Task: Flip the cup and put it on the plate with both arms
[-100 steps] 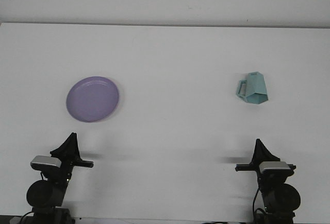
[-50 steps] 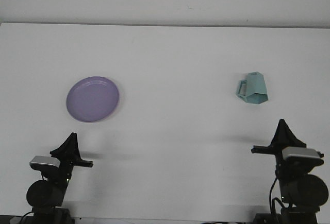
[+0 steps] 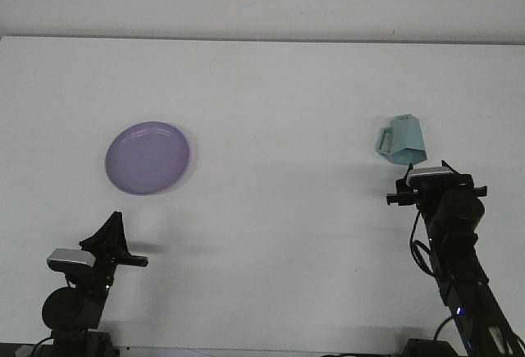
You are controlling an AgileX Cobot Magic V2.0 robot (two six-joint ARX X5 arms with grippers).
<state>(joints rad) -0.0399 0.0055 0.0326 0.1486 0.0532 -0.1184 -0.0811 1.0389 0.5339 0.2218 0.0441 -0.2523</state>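
A light teal cup (image 3: 403, 140) lies on its side at the right of the white table, its handle to the left. A purple plate (image 3: 147, 157) lies flat at the left. My right arm has risen and reaches forward; its gripper (image 3: 435, 170) is just in front of the cup and slightly to its right, hidden mostly behind the wrist and its camera. My left gripper (image 3: 112, 230) rests low at the near left edge, well in front of the plate, pointing forward.
The white table (image 3: 271, 102) ends at a pale wall along the back. Cables hang along the right arm near the bottom right corner.
My right arm has lifted from its rest pose at the near edge and moved forward toward the cup. The left arm, cup and plate have stayed put.
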